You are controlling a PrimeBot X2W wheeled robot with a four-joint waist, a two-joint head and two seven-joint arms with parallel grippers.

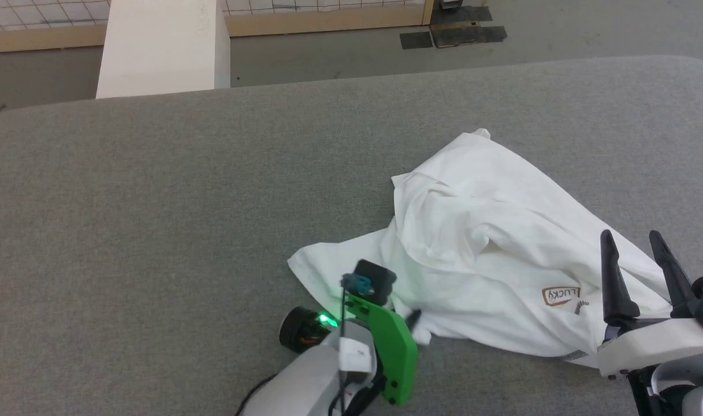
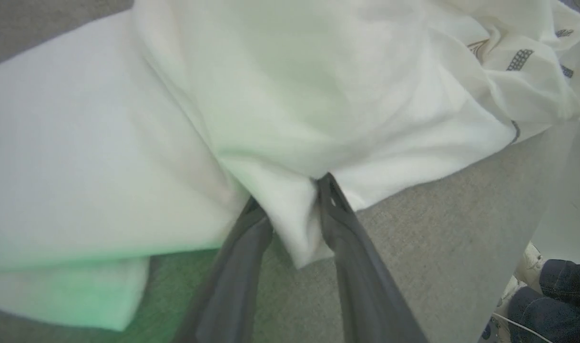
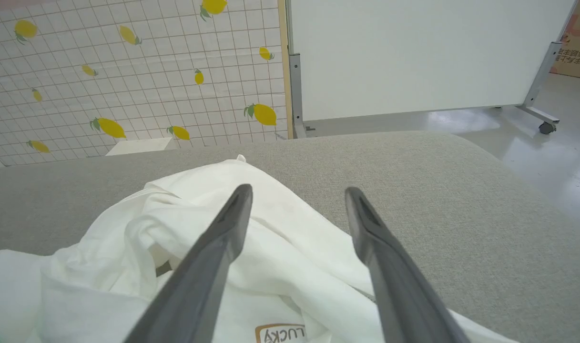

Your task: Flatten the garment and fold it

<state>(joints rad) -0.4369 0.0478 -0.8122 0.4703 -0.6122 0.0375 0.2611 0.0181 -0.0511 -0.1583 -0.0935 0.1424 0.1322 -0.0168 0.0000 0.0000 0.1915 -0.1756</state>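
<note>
Progress is slight: the garment lies in a rumpled heap on the grey surface, right of centre in the head view. Its layers are doubled over one another, no sleeve is laid out that I can pick out, and the "LUCKY" patch is turned upside down near the right corner closest to the robot. Nothing is flattened yet and no fold is made, so I judge that nearly the whole task is left. The step in hand looks like taking hold of the cloth to spread it. The left pincer is down at the garment's near left edge, and in the left wrist view a flap of white cloth fills the gap between its two fingers, so it reads as clamped on the garment. The right pincer stands released, fingers well apart and grasping nothing, poised over the near right part of the cloth just beside the patch. For room, the surface is bare and wide to the robot's left of the heap and beyond it, which is where the cloth could be drawn out. To the right there is less, since the surface rounds off at its far right corner. In the left wrist view the surface's edge runs near the left pincer, so a pull toward the robot could drag the hem over it. The white box stands on the floor past the far edge, well apart from the garment.
</note>
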